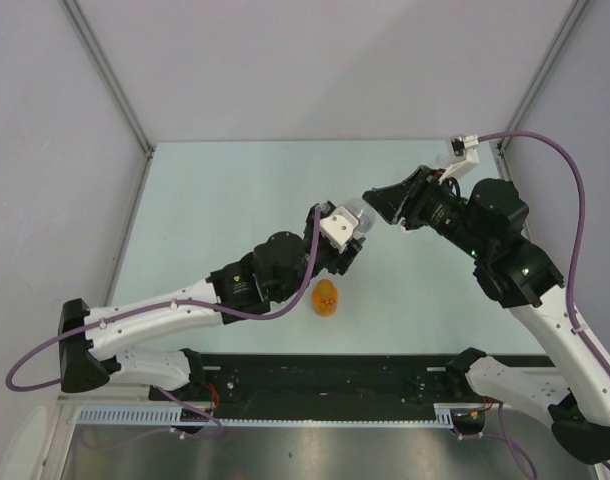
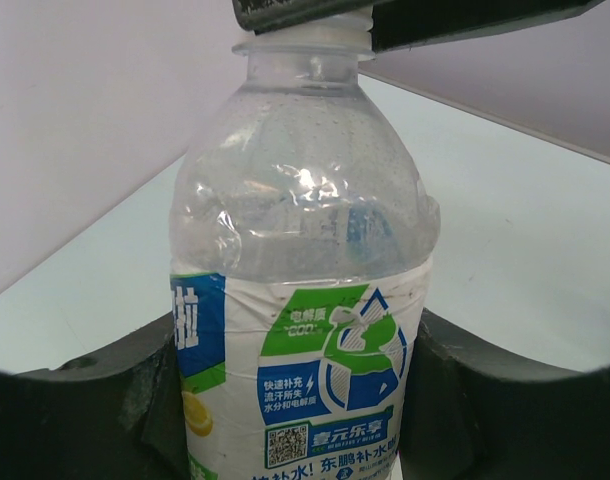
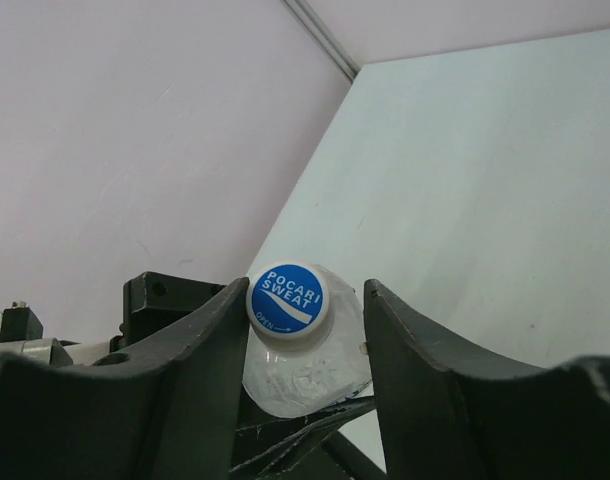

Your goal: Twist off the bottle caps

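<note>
right wrist view showed the blue cap (image 3: pixel 288 298) sitting between the fingers of the right hand (image 3: pixel 307 300), which stood apart — one finger looked to be against the cap's edge while a gap showed on the other side, so nothing was clamped yet. the left hand (image 2: pixel 300 395) was clamped on the labelled belly of the blue-labelled bottle (image 2: pixel 305 250), holding it up off the worktop (image 1: pixel 235 190) and tipped toward the right arm. the likeliest trouble, as i judged it, was an off-centre bite: closing from that offset could shove the neck sideways and let the thin, dimpled wall slide or twist in the left hand's grip, so the whole bottle would turn with the cap instead of the cap coming loose. too shallow a hold on the cap's rim might also slip once torque came on. a small orange bottle (image 1: pixel 326 297) sat on the worktop near the left forearm — a dropped bottle could knock it.
</note>
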### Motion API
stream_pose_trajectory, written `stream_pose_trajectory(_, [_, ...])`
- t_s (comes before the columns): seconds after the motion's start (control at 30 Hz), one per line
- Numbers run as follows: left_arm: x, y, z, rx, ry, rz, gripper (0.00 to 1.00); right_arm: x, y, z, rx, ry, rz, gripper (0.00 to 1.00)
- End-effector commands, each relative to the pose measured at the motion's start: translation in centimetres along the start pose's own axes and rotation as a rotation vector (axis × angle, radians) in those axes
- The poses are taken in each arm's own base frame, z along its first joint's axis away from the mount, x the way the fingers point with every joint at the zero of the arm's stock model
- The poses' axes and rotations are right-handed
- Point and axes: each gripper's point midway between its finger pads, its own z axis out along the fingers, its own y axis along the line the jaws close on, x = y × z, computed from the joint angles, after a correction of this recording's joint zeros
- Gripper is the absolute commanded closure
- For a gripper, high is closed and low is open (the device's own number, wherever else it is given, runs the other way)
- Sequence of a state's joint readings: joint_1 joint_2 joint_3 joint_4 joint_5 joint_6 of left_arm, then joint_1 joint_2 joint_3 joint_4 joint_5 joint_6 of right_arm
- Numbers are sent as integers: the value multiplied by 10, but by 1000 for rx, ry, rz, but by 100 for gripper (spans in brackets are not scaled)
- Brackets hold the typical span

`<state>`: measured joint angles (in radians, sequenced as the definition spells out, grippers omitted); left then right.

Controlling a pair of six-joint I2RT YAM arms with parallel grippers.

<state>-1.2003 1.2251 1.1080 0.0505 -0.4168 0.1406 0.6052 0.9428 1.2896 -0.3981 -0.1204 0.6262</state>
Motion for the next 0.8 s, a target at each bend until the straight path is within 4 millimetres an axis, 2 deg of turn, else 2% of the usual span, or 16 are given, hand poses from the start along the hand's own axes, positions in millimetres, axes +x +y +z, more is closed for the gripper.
stream_pose_trajectory(0.0, [-17,3,-1,-16,-55,-3,100,-9,8,0,-32,-38,-20,52])
stream_pose_trajectory(0.23, [-17,2,-2,-11,-54,-6,100,-7,10,-2,-47,-36,-35,83])
stream_pose_trajectory(0.3, [-19,0,-2,1,-58,-13,100,-5,10,-4,-54,-32,-43,97])
stream_pose_trajectory(0.33, [-21,-1,-3,13,-64,-16,100,-7,14,-7,-70,-37,-51,100])
stream_pose_trajectory(0.47, [-36,-25,-14,178,-110,-37,100,-7,27,-17,-154,-41,-144,100])
stream_pose_trajectory(0.5, [-37,-46,-21,307,-112,-30,100,-4,32,-21,-188,-28,-169,100])
stream_pose_trajectory(0.57, [-48,-61,-32,435,-128,-54,100,-7,44,-33,-254,-44,-249,100])
stream_pose_trajectory(0.6, [-51,-76,-46,577,-126,-64,100,-4,54,-40,-315,-32,-280,100])
stream_pose_trajectory(0.73, [-60,-103,-83,897,-114,-172,100,5,84,-74,-520,-22,-415,100])
stream_pose_trajectory(0.77, [-63,-106,-89,944,-116,-186,100,11,96,-90,-605,-12,-448,100])
